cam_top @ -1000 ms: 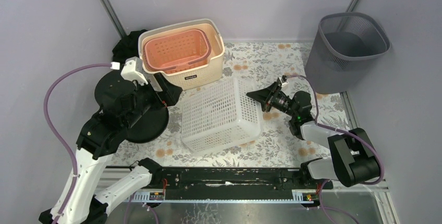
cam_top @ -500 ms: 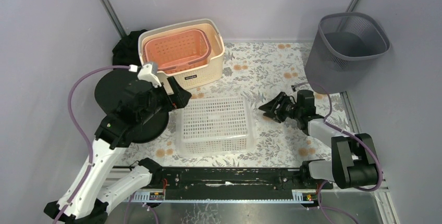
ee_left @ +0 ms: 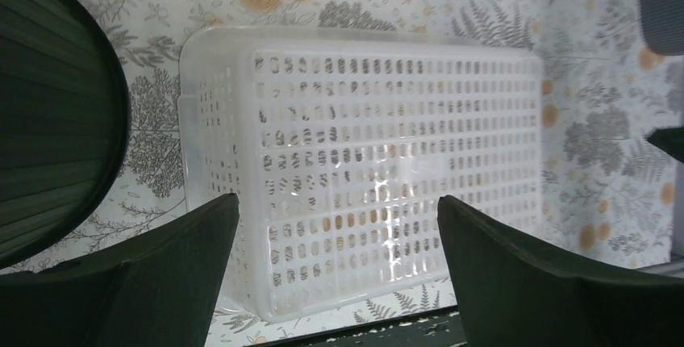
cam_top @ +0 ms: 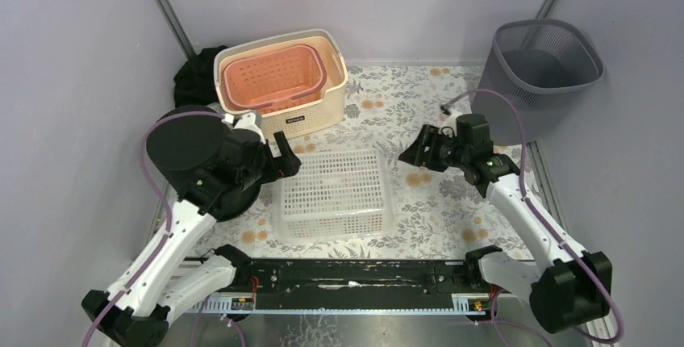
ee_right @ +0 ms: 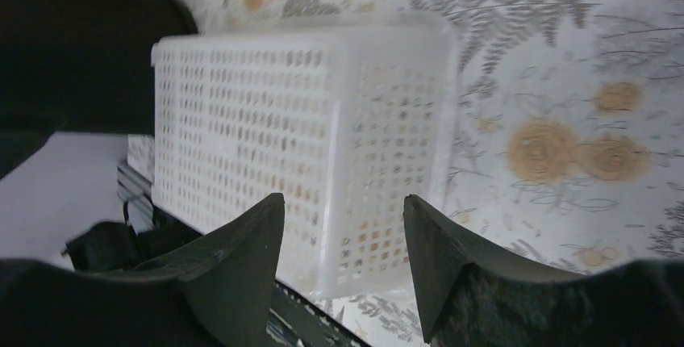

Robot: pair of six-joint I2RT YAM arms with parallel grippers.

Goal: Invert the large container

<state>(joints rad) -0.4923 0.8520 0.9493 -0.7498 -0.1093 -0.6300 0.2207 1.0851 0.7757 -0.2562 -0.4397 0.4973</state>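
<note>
The large container [cam_top: 335, 194] is a white perforated basket lying bottom-up on the flowered table, near the front middle. It fills the left wrist view [ee_left: 363, 153] and shows from its end in the right wrist view [ee_right: 266, 121]. My left gripper [cam_top: 286, 161] hovers above its left edge, open, with nothing between the fingers [ee_left: 337, 199]. Off the container's right end, my right gripper [cam_top: 413, 156] also stands open and empty [ee_right: 343, 198], apart from the basket.
A beige basket [cam_top: 335, 97] holding a pink basket [cam_top: 274, 79] stands at the back left. A grey mesh bin [cam_top: 536, 73] stands at the back right. A black ribbed cylinder stands left of the container; a black rail [cam_top: 355, 274] runs along the near edge.
The container has dropped from tilted on its side to flat, bottom up. My right gripper let go, opened and drew back to the right. My left arm swung toward the container.
</note>
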